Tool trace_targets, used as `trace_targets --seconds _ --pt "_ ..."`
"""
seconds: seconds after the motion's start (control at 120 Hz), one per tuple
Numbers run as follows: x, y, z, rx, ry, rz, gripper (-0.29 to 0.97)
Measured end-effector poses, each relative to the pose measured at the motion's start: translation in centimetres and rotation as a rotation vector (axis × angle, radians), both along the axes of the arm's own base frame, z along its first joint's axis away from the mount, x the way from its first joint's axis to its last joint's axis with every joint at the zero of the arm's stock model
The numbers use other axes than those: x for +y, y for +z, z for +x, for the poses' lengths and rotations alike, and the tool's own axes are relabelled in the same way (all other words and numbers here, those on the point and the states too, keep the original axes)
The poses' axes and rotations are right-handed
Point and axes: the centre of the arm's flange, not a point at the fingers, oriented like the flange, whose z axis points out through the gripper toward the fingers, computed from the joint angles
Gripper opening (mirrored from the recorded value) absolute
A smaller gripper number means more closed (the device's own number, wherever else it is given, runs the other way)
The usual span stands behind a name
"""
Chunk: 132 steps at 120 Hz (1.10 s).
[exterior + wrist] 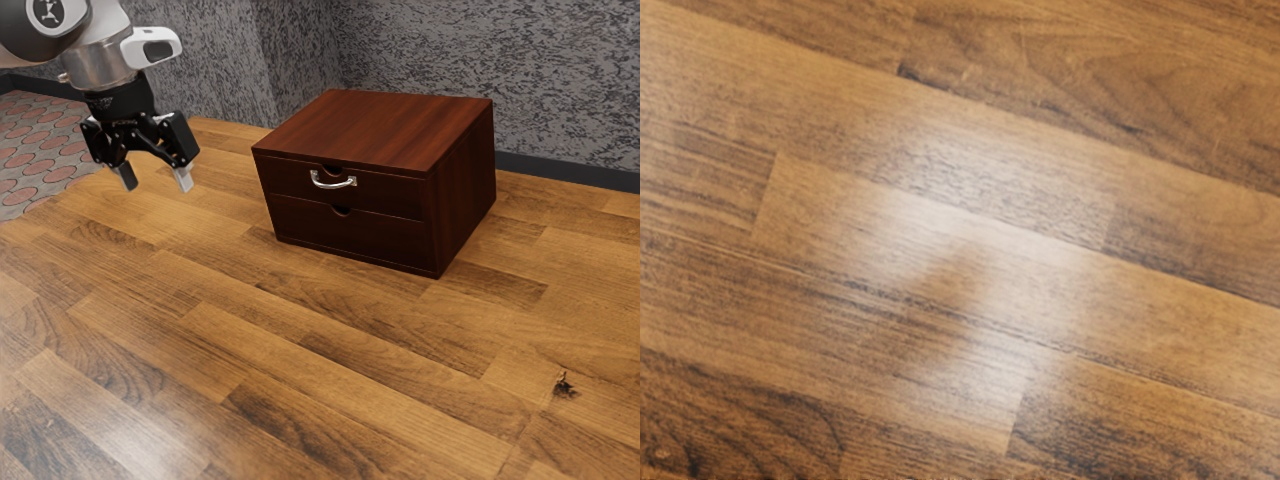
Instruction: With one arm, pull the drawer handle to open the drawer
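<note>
Black claw (156,182), wide open and empty, above wooden floor (300,380), well apart from silver handle (332,181) of closed drawer (385,192).

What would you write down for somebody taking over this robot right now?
Gripper: open, empty, hanging above the wooden surface, well off to the exterior view's left of the cabinet.
Top drawer: looks shut; its metal handle is untouched.
Done: nothing yet.
Left: reach the handle, close on it, pull the drawer out.

Glossy dark wood cabinet (385,170), shiny metal handle (332,181), grained wooden plank floor (250,370), rough speckled wall (500,60)
</note>
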Motion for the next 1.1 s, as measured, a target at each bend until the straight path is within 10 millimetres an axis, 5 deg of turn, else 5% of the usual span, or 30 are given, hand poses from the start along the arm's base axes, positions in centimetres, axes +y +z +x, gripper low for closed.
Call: trace_targets --seconds 0.167,0.275,0.392,0.7,0.833,0.95,1.1 --pt "0.0 0.5 -0.3 -0.006 0.004 -0.003 0.68" --pt "-1.5 11.0 -6.7 -0.212 0.008 0.043 0.68" --pt "-2.4 13.8 -9.0 -0.267 0.006 0.055 0.68" --pt "-5.6 13.0 -6.4 -0.291 -0.065 0.05 0.68" --pt "-6.5 10.7 -4.1 -0.256 -0.088 0.044 0.68" --pt "-7.4 9.8 -8.2 -0.238 -0.082 0.054 0.68" --pt "-12.0 5.1 -15.6 -0.168 -0.094 0.056 0.68"
